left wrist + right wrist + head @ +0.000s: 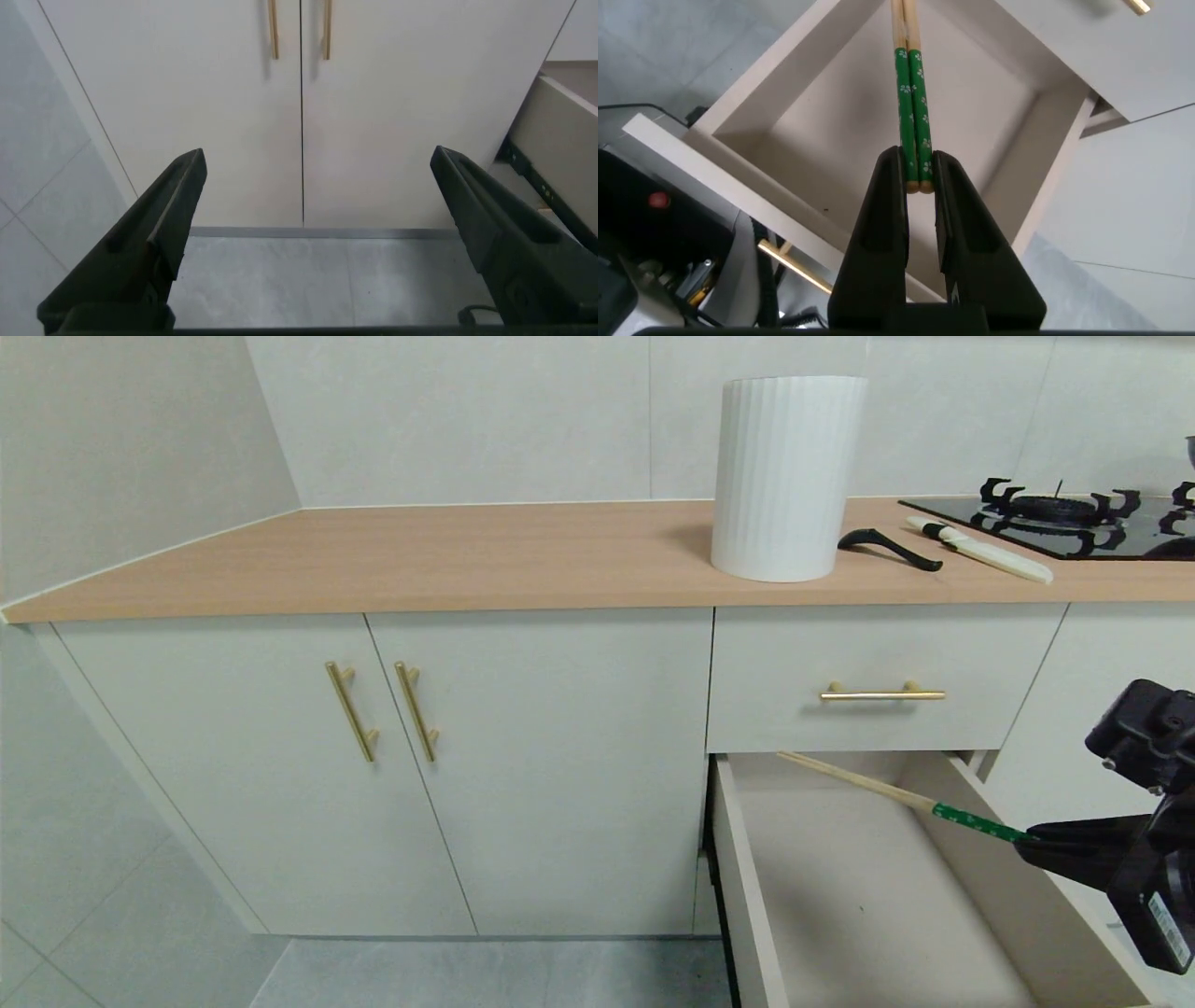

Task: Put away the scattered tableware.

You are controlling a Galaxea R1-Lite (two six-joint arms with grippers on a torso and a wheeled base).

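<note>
So my right gripper (1032,840) is clamped on the green patterned end of a pair of chopsticks (896,793). Their bare wooden tips angle out over the open drawer (742,877), toward its back. My left gripper (318,163) is spread wide, holding nothing, facing the cabinet doors (402,112) beside the drawer. On the counter (467,555) above the drawer, a black-handled utensil (887,548) and a white utensil (980,549) lie by a white ribbed canister (784,476). The sticker (1172,915) on my right wrist is too small to read.

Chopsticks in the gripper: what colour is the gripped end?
Chopsticks: green with pale spots; right wrist view.
</note>
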